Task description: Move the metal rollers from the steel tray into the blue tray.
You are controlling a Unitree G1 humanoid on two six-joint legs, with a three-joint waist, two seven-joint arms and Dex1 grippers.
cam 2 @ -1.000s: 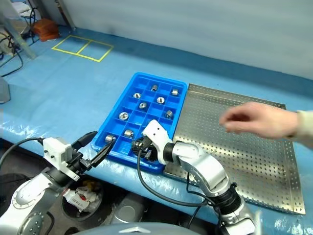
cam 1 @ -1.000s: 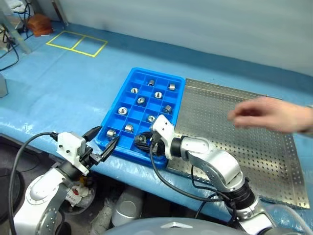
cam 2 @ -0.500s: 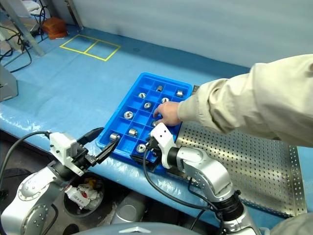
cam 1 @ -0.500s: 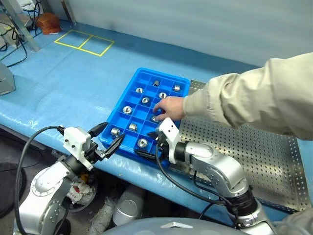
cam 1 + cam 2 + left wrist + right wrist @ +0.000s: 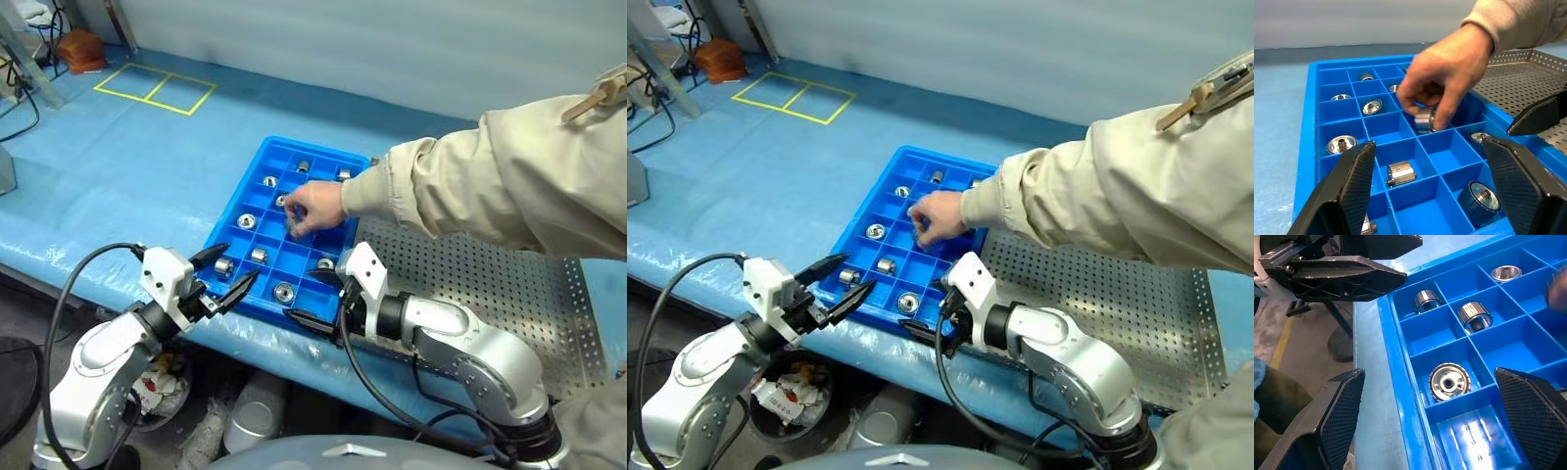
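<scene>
The blue tray [image 5: 238, 201] holds several metal rollers, one per compartment, such as one in the near row [image 5: 284, 291] [image 5: 1449, 382] and another at the near left [image 5: 223, 265]. A person's hand [image 5: 313, 208] reaches into the tray's middle and pinches a roller [image 5: 1424, 119]. My right gripper [image 5: 300, 289] stands open at the tray's near edge, just right of the near-row roller and apart from it. My left gripper [image 5: 243, 260] is open and empty beside the tray's near left corner. The steel tray [image 5: 480, 279] lies to the right, its shown part bare.
The person's beige sleeve [image 5: 490, 186] crosses above the steel tray from the right. Yellow tape squares [image 5: 157, 88] mark the blue table covering far to the left. The table's front edge runs just below both grippers.
My right gripper opened, left a roller in the tray's near row and drew back to the right. A person's arm came in from the right and the hand now holds a roller over the tray.
</scene>
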